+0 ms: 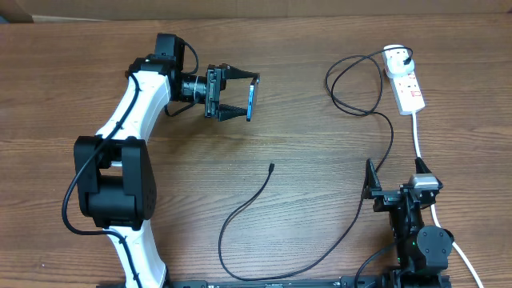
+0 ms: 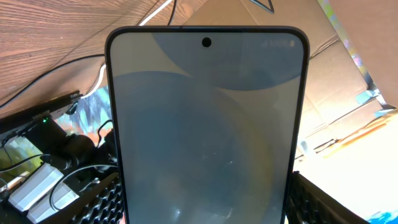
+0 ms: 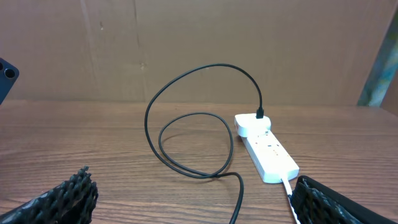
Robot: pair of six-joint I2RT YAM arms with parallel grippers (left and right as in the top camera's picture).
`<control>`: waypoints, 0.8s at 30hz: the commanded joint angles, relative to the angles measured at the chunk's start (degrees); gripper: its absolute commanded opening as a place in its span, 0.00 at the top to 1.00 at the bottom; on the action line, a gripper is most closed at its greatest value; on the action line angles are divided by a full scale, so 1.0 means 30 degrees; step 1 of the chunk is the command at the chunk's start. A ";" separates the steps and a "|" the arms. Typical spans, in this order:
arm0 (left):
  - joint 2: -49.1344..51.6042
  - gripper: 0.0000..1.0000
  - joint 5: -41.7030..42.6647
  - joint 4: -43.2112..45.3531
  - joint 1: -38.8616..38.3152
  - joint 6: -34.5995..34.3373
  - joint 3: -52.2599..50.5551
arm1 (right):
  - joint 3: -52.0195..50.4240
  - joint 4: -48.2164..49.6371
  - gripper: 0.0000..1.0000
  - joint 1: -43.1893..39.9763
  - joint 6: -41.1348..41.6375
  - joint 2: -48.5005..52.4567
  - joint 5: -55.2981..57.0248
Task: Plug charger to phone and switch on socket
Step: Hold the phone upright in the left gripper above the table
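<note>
My left gripper [image 1: 244, 96] is shut on the phone [image 1: 252, 100] and holds it on edge above the table. In the left wrist view the phone [image 2: 205, 112] fills the frame, screen toward the camera, between my fingers [image 2: 205, 208]. The charger cable's black tip [image 1: 271, 166] lies loose mid-table. The cable [image 1: 240, 210] curves round to the white adapter [image 1: 394, 56], which is plugged into the socket strip [image 1: 410, 86] at the far right. My right gripper [image 1: 392, 182] is open and empty near the front right. Its wrist view [image 3: 193, 199] shows the cable loop [image 3: 186, 124] and the strip [image 3: 268, 154].
The strip's thick white cord [image 1: 419, 140] runs forward past my right arm. A cardboard wall [image 3: 199, 43] stands behind the table. The phone's blue corner [image 3: 5, 74] shows at the left edge of the right wrist view.
</note>
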 commanded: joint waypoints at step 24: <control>-0.0809 0.35 -0.2382 0.2091 0.0255 0.0197 0.0466 | -0.0189 0.0102 0.00 -0.0066 -0.0029 -0.0204 0.0182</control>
